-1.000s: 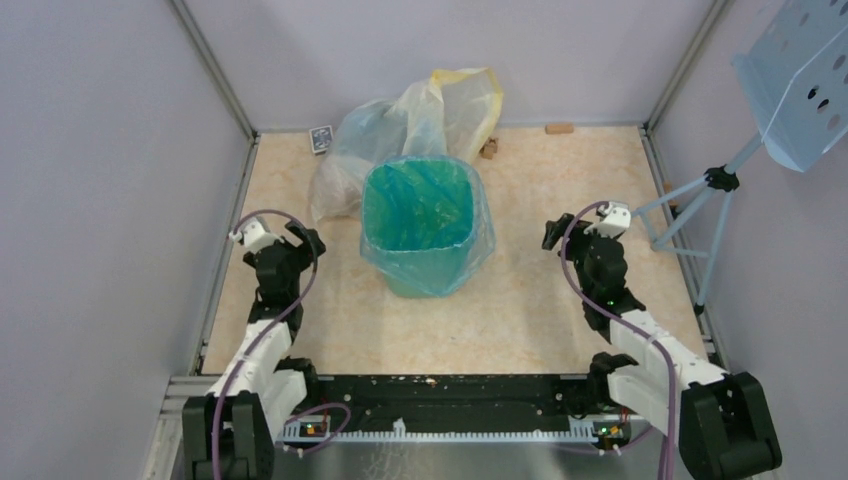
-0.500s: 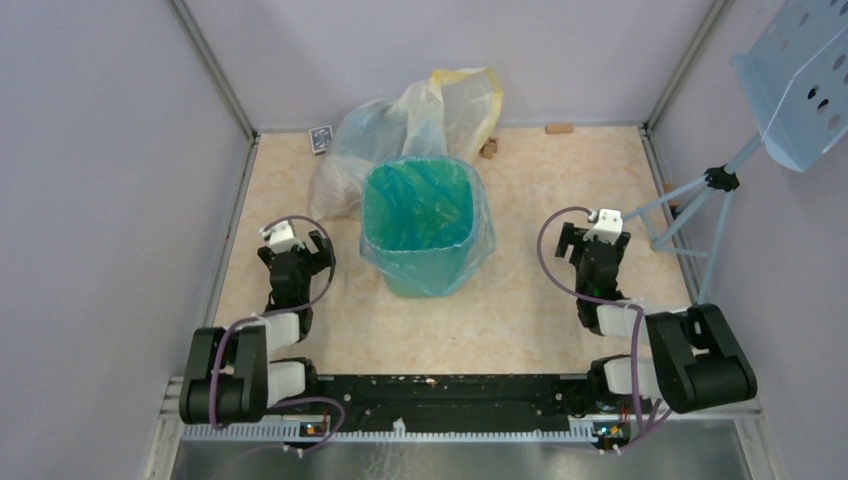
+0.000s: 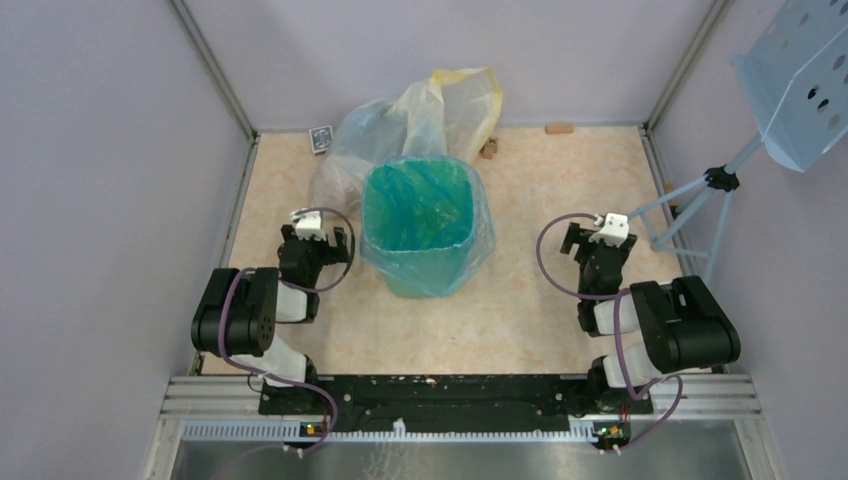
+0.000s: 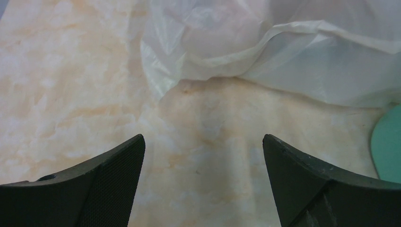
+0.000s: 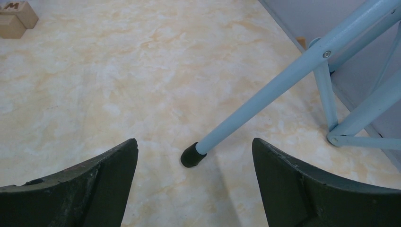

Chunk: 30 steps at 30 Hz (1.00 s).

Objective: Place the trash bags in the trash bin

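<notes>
The mint-green trash bin (image 3: 425, 265) stands mid-table, lined with the translucent blue trash bag (image 3: 418, 205), whose edges drape over the rim and down the walls. A sliver of the bin (image 4: 388, 144) shows at the right edge of the left wrist view. My left gripper (image 3: 318, 232) is open and empty, left of the bin and apart from it; its fingers (image 4: 106, 182) frame bare table. My right gripper (image 3: 598, 235) is open and empty, well right of the bin, with its fingers (image 5: 293, 182) over bare table.
A larger clear-and-yellowish plastic sack (image 3: 420, 115) lies behind the bin, also in the left wrist view (image 4: 265, 42). A light-blue stand (image 3: 700, 195) is at the right, its black foot (image 5: 191, 155) close ahead of the right gripper. Small wooden blocks (image 5: 16, 19) and a card deck (image 3: 320, 138) sit near the back wall.
</notes>
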Each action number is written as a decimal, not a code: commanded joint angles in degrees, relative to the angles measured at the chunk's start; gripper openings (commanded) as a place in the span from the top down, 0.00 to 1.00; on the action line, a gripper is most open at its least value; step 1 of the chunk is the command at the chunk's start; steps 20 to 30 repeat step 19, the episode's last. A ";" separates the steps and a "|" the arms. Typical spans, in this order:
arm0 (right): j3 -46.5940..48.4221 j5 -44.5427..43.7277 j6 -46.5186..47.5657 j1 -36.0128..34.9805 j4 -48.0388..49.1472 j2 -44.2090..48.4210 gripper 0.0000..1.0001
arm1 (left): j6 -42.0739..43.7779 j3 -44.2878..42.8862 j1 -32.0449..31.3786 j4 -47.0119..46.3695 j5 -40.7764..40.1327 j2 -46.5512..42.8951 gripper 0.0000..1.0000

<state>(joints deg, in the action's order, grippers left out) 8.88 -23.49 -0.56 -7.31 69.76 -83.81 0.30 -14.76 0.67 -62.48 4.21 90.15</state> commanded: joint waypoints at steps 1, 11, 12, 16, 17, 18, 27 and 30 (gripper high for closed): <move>0.08 0.63 0.05 0.54 4.43 -0.39 0.10 | 3.14 -2.07 -0.43 -1.95 3.24 -0.66 0.01; 0.06 0.63 0.03 0.54 4.43 -0.44 0.10 | 3.58 -1.83 -0.44 -2.34 4.55 -0.67 0.01; 0.08 0.68 0.03 0.54 4.43 -0.37 0.10 | 3.56 -1.87 -0.43 -2.35 4.58 -0.67 0.01; 0.08 0.64 0.04 0.54 4.50 -0.38 0.10 | 3.66 -2.07 -0.40 -2.05 4.51 -0.50 0.01; 0.08 0.66 0.03 0.54 4.45 -0.39 0.10 | 3.66 -2.11 -0.44 -2.04 4.53 -0.42 0.01; 0.04 0.64 0.03 0.48 4.49 -0.41 0.10 | 3.66 -1.99 -0.41 -2.11 4.50 -0.52 0.01; 0.07 0.69 0.04 0.54 4.44 -0.41 0.10 | 3.62 -1.90 -0.40 -2.12 4.49 -0.70 0.01; 0.07 0.69 0.04 0.54 4.44 -0.41 0.10 | 3.62 -1.90 -0.40 -2.12 4.49 -0.70 0.01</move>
